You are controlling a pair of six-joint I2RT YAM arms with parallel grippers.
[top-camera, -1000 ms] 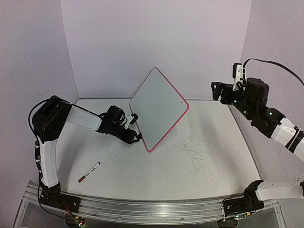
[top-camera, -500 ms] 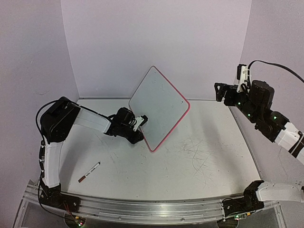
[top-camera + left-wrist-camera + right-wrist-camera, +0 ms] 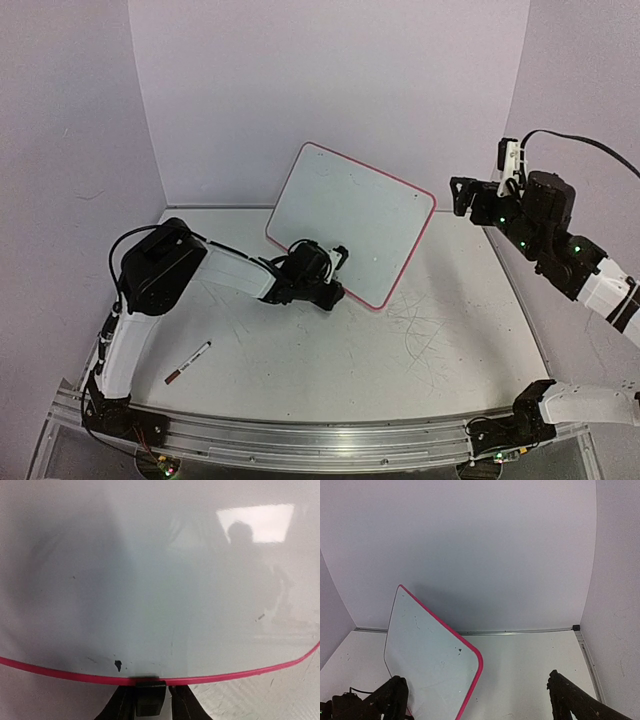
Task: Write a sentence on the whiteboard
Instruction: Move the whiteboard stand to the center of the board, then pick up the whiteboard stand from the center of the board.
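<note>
The whiteboard (image 3: 352,222), white with a red-pink frame, leans against the wall at the back centre. My left gripper (image 3: 335,285) is partly open around the black clip foot (image 3: 150,698) at its lower edge. In the left wrist view the board face (image 3: 160,580) fills the frame. It shows only small dark specks; no written sentence is visible. My right gripper (image 3: 460,195) is open and empty, raised high at the right, apart from the board. In the right wrist view the board (image 3: 427,657) is at lower left between the spread fingers (image 3: 570,700).
A marker (image 3: 187,362) with a dark cap lies on the table at the front left. Faint grey scribble scratches (image 3: 420,325) mark the tabletop right of centre. Walls close the back and both sides.
My left arm has reached further right and turned the whiteboard, so its face now shows wider and more level. The right arm has stayed almost still. The marker has not moved.
</note>
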